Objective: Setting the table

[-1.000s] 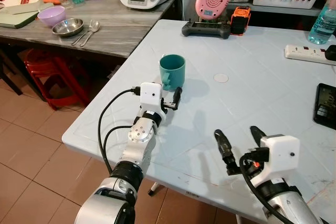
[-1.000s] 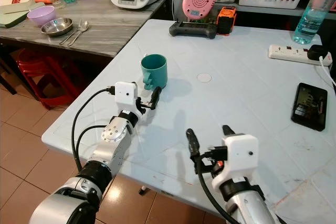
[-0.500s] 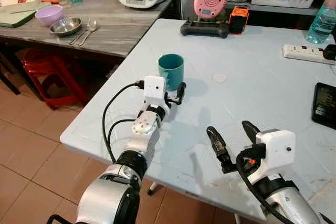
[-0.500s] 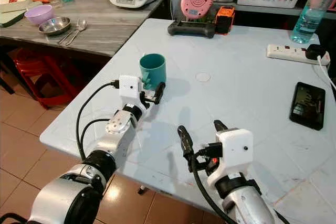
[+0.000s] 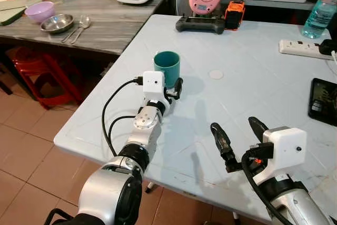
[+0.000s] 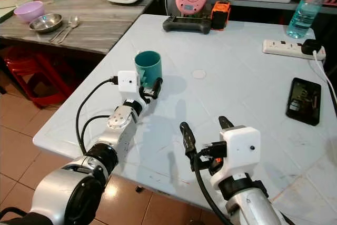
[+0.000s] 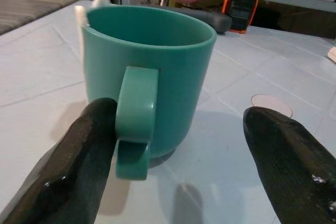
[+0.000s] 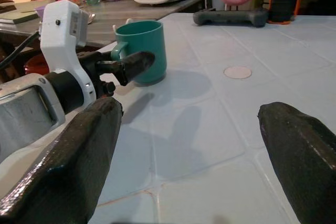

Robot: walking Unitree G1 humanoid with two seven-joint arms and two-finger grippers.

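Teal mug (image 5: 167, 67) upright near tabletop (image 5: 253, 93) left edge. Left gripper (image 7: 178, 145) spread wide, straddling mug, one finger touching handle. Right gripper (image 5: 239, 140) parted, empty, near front edge. Risk: off-centre closure nudging or tipping mug.

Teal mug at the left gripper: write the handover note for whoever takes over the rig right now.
Left gripper: jaws open, at the teal mug; in the left wrist view one finger sits by the mug's handle, the other is off to the far side. No grip yet.
Right gripper: jaws open, empty, low over the white table near its front edge.
Mug: upright on the table, handle turned toward the left gripper.
Bowls, a metal dish and spoons are on the grey side counter.
Done: approach to the mug.
Left: close on the mug, place it, then bring the rest.
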